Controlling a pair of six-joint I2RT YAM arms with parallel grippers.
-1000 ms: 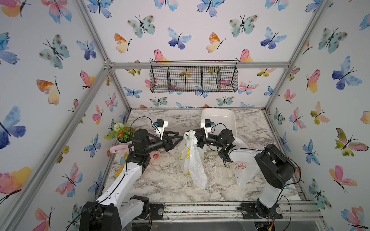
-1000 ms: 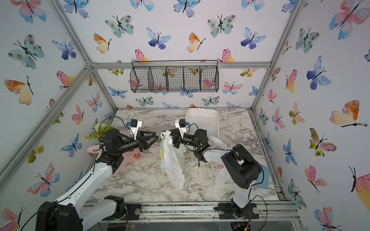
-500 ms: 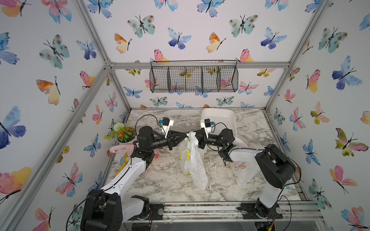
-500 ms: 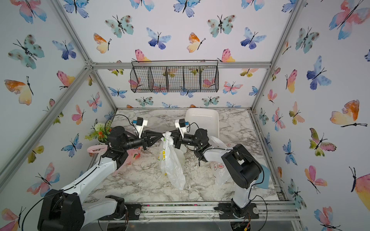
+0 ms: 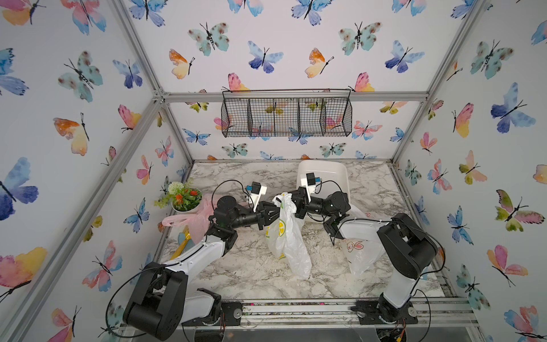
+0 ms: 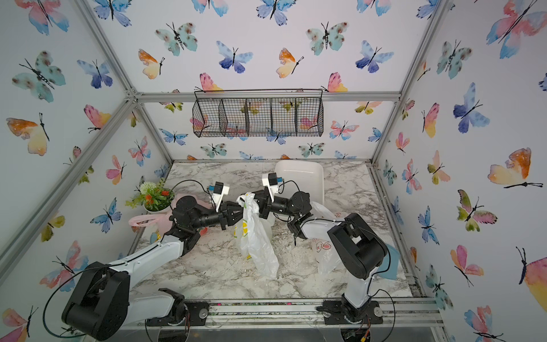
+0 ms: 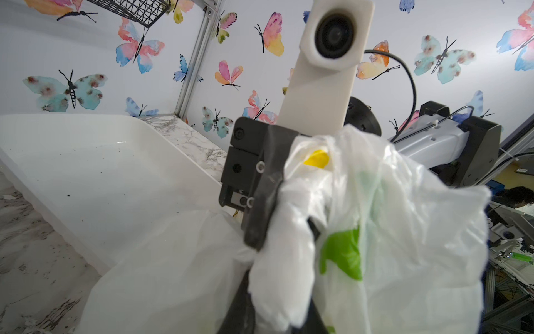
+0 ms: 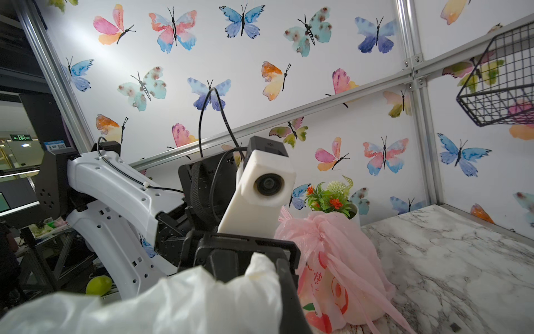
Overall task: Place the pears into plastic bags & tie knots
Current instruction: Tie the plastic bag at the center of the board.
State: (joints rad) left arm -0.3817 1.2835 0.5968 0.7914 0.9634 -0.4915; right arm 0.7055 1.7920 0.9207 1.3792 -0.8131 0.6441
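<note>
The white lemon-print bag (image 5: 285, 234) (image 6: 254, 234) hangs upright at the table's middle, held by its top by my right gripper only. My left gripper (image 5: 273, 214) (image 6: 238, 214) (image 7: 277, 312) is part open at one white handle strip (image 7: 289, 260). My right gripper (image 5: 291, 204) (image 6: 257, 204) is shut on the other strip (image 8: 202, 300), which hides its jaws in the right wrist view. The pink apple-print bag (image 5: 196, 220) (image 8: 332, 260) sits at the left, full, its top bunched with strips trailing. The red-doodle bag (image 5: 359, 251) lies under my right arm. The pears are hidden inside the bags.
A white tray (image 5: 325, 174) (image 7: 86, 173) stands at the back, just behind the grippers. A flower pot (image 5: 185, 200) is at the far left by the pink bag. A wire basket (image 5: 285, 117) hangs on the back wall. A green fruit (image 8: 98, 285) lies beyond my left arm.
My left gripper moved right to the lemon bag's top and is still part open there. The right gripper kept its hold and barely moved.
</note>
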